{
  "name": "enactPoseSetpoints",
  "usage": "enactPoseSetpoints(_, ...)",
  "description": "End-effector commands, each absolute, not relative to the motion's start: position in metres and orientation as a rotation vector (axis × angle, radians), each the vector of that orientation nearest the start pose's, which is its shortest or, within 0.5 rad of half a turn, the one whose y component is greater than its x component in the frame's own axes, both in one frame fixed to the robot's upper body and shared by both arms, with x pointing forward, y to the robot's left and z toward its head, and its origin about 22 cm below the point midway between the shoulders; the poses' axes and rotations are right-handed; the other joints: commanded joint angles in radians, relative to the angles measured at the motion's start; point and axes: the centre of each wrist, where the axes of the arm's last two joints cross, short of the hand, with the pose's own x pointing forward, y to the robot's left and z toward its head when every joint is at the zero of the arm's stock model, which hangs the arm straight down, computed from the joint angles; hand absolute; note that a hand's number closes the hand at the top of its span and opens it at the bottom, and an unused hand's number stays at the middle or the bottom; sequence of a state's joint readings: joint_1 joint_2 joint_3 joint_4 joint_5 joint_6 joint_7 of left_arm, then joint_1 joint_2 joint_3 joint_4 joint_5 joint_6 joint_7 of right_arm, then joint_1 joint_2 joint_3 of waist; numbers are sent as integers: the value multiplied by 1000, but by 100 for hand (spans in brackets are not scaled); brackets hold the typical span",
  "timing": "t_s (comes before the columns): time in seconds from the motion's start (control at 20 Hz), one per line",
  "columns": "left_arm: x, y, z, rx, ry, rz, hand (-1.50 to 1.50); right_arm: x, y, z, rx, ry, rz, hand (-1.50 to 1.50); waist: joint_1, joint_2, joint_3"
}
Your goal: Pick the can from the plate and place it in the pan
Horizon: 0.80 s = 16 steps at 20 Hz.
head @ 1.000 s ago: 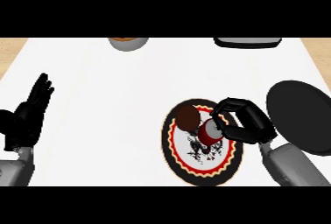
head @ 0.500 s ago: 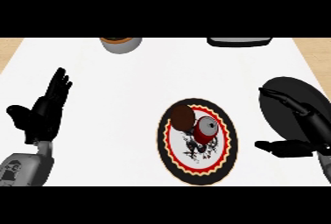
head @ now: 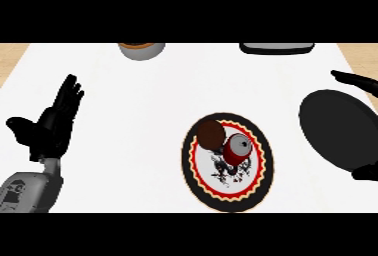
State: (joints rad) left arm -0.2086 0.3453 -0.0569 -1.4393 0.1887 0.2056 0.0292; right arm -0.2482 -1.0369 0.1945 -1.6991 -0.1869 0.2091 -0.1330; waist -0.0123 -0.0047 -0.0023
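A red can (head: 238, 148) with a grey top lies on the patterned plate (head: 221, 192) at the middle of the counter, next to a round brown item (head: 210, 133). The black pan (head: 338, 129) sits to the plate's right. My right hand (head: 354, 79) is at the view's right edge beside the pan; only its straight fingers and its thumb show, holding nothing. My left hand (head: 48, 125) rests open at the left, fingers up, far from the plate.
A grey bowl (head: 142, 50) with brown contents stands at the counter's far edge. A dark flat object (head: 277, 47) lies at the far right. Wooden floor shows past both far corners.
My right hand, curled over the can on the plate one second ago, has opened and pulled away to the right edge. The can stays on the plate. The left hand barely shifted.
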Motion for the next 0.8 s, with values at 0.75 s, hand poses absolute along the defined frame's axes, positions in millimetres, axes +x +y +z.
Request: enactPoseSetpoints(0.75, 292, 276, 43, 222, -1616, -44, 0, 265, -218, 222, -167, -1629, 1257, -150, 13, 4, 2)
